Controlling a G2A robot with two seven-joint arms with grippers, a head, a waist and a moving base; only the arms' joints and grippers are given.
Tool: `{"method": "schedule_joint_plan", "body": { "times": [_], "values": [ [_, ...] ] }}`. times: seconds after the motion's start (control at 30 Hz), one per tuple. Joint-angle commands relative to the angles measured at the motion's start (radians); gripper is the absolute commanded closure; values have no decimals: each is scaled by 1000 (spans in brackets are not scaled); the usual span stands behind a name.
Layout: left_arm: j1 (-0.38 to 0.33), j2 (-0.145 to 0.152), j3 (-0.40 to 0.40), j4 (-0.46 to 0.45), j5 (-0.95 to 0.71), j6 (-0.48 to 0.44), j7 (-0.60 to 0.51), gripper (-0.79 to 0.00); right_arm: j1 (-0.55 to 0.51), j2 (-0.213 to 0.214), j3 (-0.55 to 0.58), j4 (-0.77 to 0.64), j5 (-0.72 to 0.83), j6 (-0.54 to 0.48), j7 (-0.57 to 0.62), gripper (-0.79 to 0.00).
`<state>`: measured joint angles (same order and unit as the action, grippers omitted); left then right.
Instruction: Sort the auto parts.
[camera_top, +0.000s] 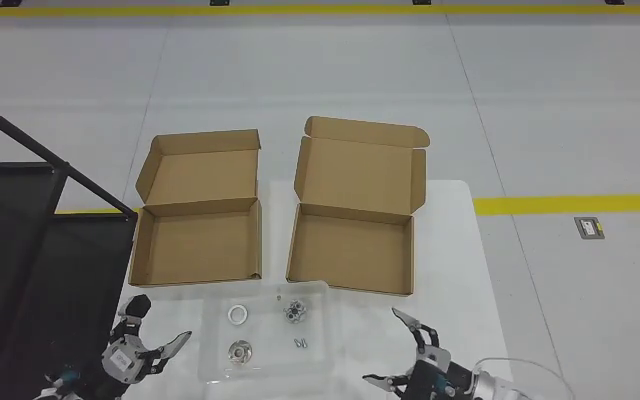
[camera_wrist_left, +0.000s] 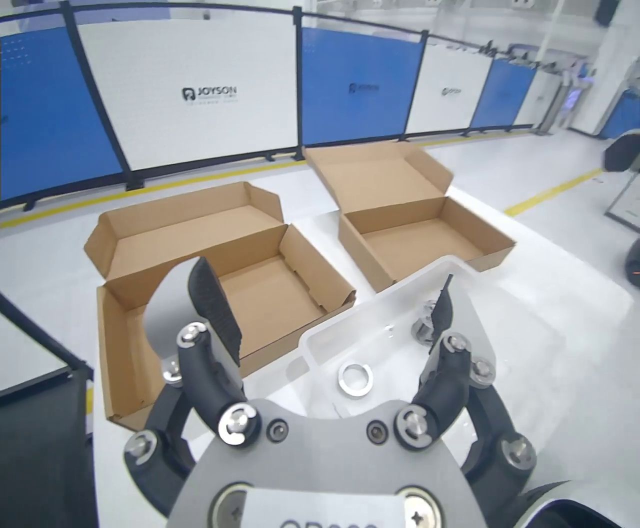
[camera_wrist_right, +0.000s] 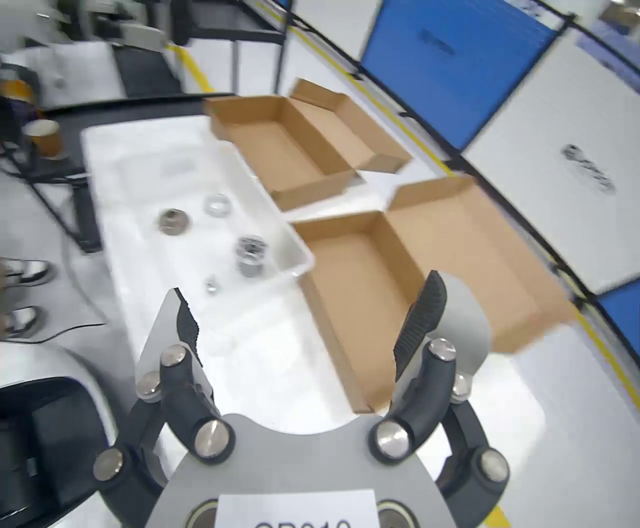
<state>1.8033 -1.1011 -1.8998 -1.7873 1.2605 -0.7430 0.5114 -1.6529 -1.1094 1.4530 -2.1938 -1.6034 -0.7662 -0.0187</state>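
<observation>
**Parts in the tray, both grippers spread**

The left gripper (camera_top: 162, 320) and the right gripper (camera_top: 383, 345) hover with fingers apart on either side of the clear plastic tray (camera_top: 265, 289), their arms cut off at the near edge. In the tray lie a pale metal ring (camera_top: 239, 314), a toothed metal hub (camera_top: 294, 311), a flanged metal disc (camera_top: 239, 351) and small fasteners (camera_top: 302, 343) too tiny to identify. Behind the tray stand an open brown cardboard box (camera_top: 195, 245) and a second open cardboard box (camera_top: 350, 250).
</observation>
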Motion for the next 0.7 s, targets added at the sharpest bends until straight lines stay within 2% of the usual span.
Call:
{"method": "schedule_joint_plan", "body": {
  "times": [0.0, 0.37, 0.43, 0.5, 0.57, 0.67],
  "values": [
    [0, 0, 3, -1, 1, 29, -4, -785, -7, 0, 3, 1, -4, 25, -8, -785],
    [0, 0, 3, -1, 1, 29, -4, -785, -8, -1, 7, 9, 21, 41, -35, -785],
    [0, -1, 12, -8, 4, 35, -26, -785, 9, 3, -9, 5, -33, 11, -42, -785],
    [5, 1, 8, -15, 19, 21, -32, -785, 68, 4, -62, 4, -97, -45, 9, -785],
    [16, 2, 4, -20, 40, 5, -20, -785, 154, -1, -143, 17, -135, -78, 112, -785],
    [29, 4, -7, -16, 62, -11, 9, -785, 307, -22, -296, 68, -139, -112, 331, -785]
  ]
}}
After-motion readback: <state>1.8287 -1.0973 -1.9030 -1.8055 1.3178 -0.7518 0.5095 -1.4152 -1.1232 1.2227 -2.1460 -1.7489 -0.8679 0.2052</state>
